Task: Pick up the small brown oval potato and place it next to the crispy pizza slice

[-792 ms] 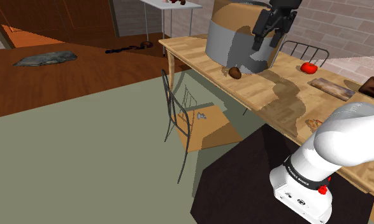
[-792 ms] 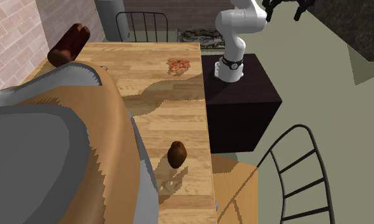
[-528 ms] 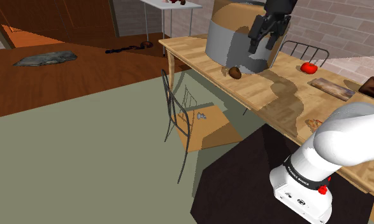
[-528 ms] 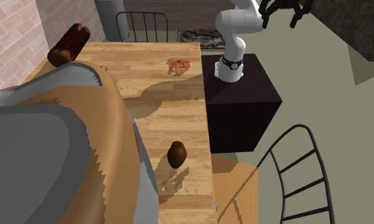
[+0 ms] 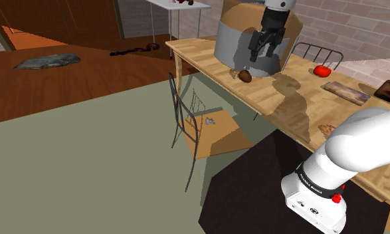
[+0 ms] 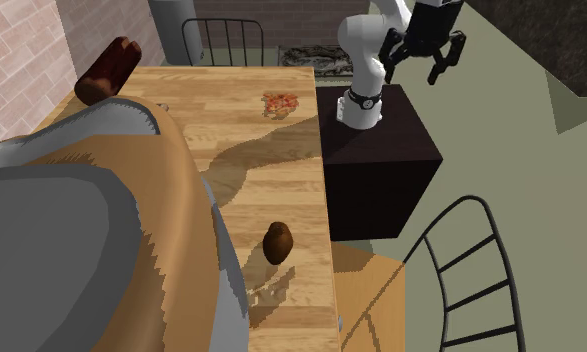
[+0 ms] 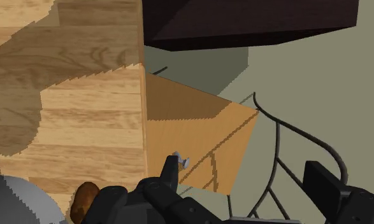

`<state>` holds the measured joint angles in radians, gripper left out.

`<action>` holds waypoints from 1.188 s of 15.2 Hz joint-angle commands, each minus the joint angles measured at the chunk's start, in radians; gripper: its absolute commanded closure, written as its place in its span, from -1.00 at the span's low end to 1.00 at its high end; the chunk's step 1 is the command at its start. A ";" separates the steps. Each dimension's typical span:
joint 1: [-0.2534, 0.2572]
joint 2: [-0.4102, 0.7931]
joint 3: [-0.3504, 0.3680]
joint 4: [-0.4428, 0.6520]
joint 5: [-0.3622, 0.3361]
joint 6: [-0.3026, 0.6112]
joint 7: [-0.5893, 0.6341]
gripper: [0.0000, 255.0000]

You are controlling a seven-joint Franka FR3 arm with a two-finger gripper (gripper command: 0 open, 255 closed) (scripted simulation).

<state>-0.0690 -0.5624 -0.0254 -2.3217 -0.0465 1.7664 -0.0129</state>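
My arm is glossy white and rounded, with dark joints. A black ring bearing white lettering circles its base, beside a small red mark. My gripper is all black, two-fingered.

Table layout
Potato is sitting at table edge, beside pot; pizza slice is lying well apart, nearer stand.

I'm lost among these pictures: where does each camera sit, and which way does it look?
Shoulder view: beside and behind the stand, looking down along the table; white arm and black gripper show.
Second exterior view: from the table's far end by the big pot, facing back toward the stand; arm and gripper show.
Wrist view: on the gripper, looking down past the table edge at a chair; open fingers show.
All three share the potato.
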 commanded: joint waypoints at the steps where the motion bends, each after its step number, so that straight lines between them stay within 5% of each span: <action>1: -0.011 0.054 -0.015 -0.001 -0.021 0.054 -0.018 -1.00; 18: -0.100 0.616 -0.126 0.269 -0.127 0.344 -0.144 -1.00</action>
<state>-0.1642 0.0126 -0.1460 -2.0805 -0.1709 2.0971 -0.1497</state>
